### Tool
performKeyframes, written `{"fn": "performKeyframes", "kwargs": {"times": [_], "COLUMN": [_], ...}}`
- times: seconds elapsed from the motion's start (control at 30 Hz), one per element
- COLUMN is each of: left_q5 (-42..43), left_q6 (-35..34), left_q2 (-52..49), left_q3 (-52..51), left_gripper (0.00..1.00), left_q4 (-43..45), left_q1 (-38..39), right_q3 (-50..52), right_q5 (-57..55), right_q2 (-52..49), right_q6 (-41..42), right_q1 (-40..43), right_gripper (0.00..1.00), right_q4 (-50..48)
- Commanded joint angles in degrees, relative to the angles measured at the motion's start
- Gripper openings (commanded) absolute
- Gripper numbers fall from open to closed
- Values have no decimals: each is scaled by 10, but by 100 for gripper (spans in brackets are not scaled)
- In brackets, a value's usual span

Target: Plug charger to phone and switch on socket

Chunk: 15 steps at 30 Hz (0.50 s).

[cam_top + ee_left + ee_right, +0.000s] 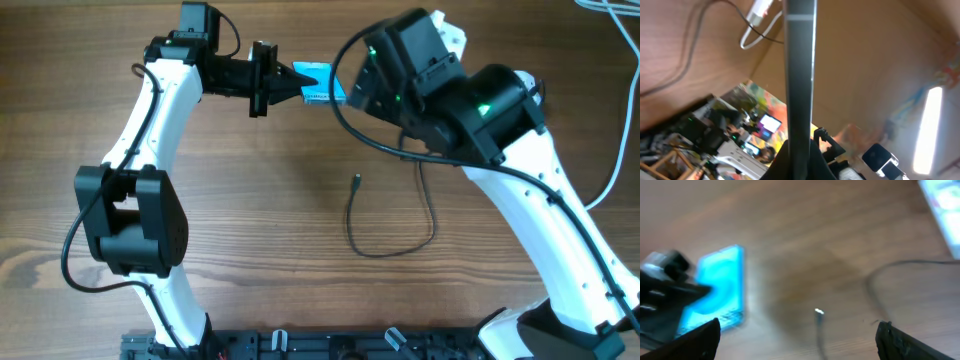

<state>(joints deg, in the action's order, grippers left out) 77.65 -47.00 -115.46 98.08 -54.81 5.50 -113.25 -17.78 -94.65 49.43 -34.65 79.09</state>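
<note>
My left gripper [292, 82] is shut on the phone [320, 82], whose cyan screen shows at the back of the table. In the left wrist view the phone [800, 75] appears edge-on as a dark bar between my fingers [800, 162]. The charger is a thin black cable lying loose mid-table, its connector tip [357, 180] free. In the blurred right wrist view my right gripper [799, 326] is open and empty above the charger tip [819, 312], with the phone [722, 285] to its left. The socket [940, 207] shows as a white strip at the top right.
The right arm body [440, 85] hides its own gripper from overhead. A white cord [622, 110] runs along the right edge. A white plug piece with a white cord loop [759, 12] lies on the wood. A black rail [300, 345] lines the front edge.
</note>
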Motion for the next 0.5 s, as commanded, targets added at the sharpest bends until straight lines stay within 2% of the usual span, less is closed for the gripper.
{"fn": "performKeyframes", "kwargs": {"times": [0.0,0.2,0.37,0.47], "left_q5": [-53,-73,-73,-75], "left_q6": [34,94,96,140], "left_q2": [21,21,21,21], "left_q3": [2,2,2,2], "left_gripper": [4,4,4,4], "left_q4": [2,2,3,13], "left_q1": [0,-2,-3,-3], "right_q3": [-6,-6,-6,-2], "right_q5": [12,95,104,104], "right_q2": [-15,-44,-72,-85], "right_q6": [-28,-27,-29,-29], "right_q1": [2,2,2,2], "right_gripper": [100,100,100,100], "right_q4": [32,31,32,37]}}
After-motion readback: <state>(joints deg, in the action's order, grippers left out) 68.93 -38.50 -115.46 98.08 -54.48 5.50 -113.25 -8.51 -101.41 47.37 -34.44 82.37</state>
